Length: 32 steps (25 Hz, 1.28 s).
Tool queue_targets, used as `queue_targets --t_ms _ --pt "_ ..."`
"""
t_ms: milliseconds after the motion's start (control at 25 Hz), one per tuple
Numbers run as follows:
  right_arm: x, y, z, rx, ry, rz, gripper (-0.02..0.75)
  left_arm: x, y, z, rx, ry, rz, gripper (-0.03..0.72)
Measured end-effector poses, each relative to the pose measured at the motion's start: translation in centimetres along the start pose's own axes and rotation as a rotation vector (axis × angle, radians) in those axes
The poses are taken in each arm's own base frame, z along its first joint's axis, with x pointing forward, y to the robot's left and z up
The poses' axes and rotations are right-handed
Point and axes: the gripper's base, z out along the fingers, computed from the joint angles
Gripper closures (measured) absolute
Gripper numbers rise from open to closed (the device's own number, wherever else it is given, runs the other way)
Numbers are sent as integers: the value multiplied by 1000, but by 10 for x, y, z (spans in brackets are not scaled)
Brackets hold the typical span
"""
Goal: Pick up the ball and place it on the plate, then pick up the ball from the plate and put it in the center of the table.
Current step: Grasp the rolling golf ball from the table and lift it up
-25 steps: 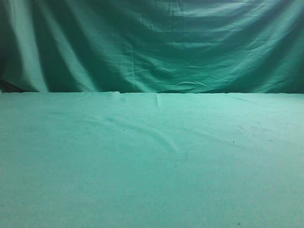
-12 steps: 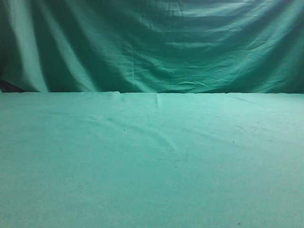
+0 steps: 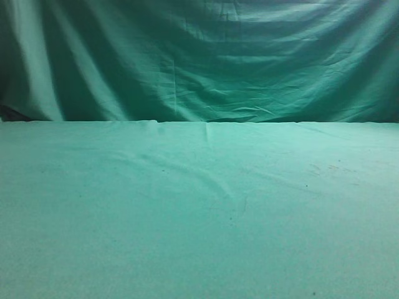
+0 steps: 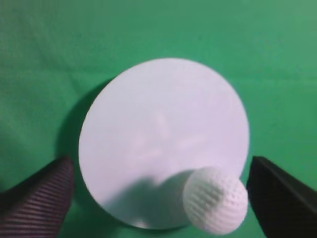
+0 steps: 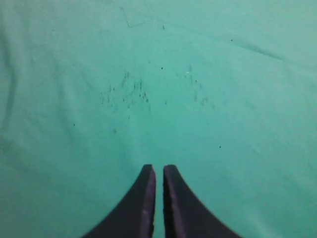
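The ball (image 4: 215, 200) is seen in the left wrist view as a small white sphere with a regular dimpled surface. It is matte, evenly lit, and a soft shadow is cast from it across the plate (image 4: 158, 124). No brand mark, label or writing can be read on the ball, and none is seen on the plate.

The plate is taken as the landmark. It is a flat white disc lying on the table (image 4: 44, 59), which is covered in teal-green cloth. The ball is located at the near right edge of the plate, overlapping its rim; whether it rests on the plate cannot be determined.

The left gripper (image 4: 163, 198) is spread wide, one finger to each side of the plate's near edge, and nothing is held. The ball lies between the fingers, nearer the right one, without visible contact.

The right gripper (image 5: 158, 198) is nearly closed, only a thin slit being left between its fingers, with nothing gripped, over bare cloth marked with small dark specks.

In the exterior view only the table cloth and a darker green curtain (image 3: 199, 56) are shown.
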Motion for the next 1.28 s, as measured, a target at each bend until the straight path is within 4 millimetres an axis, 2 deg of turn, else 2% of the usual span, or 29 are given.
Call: queue_targets --t_ms 80,200,320,360,480,600,720,800,840,1040,1120,1280 --pt "0 0 0 0 0 0 690 -10 -3 -9 36 -17 -31 43" --pt "0 0 0 1 0 -1 690 -25 -8 -25 104 -35 -42 144" --pt "2 0 0 0 20 -2 690 -35 -16 -41 201 -35 -22 132" --pt "3 0 0 -1 35 -2 690 -38 -19 -46 236 -43 -18 173" --pt "4 0 -4 -6 83 -4 690 -42 -27 -60 324 -73 10 159" --pt "4 1 -14 -9 97 -5 690 -41 -31 -79 355 -118 21 343" --pt "10 1 -25 -10 108 -6 690 -37 -34 -102 355 -164 64 589" --pt "15 2 -34 -11 110 -7 690 -33 -38 -123 374 -219 95 651" --pt "17 2 -37 -11 107 -7 690 -31 -41 -135 390 -259 117 688" --pt "21 6 -45 -47 94 4 690 7 -61 -179 450 -446 196 688" --pt "21 8 -46 -63 89 8 690 30 -72 -190 439 -514 239 688" --pt "17 8 -44 -69 57 -8 690 73 -89 -191 427 -588 292 688"
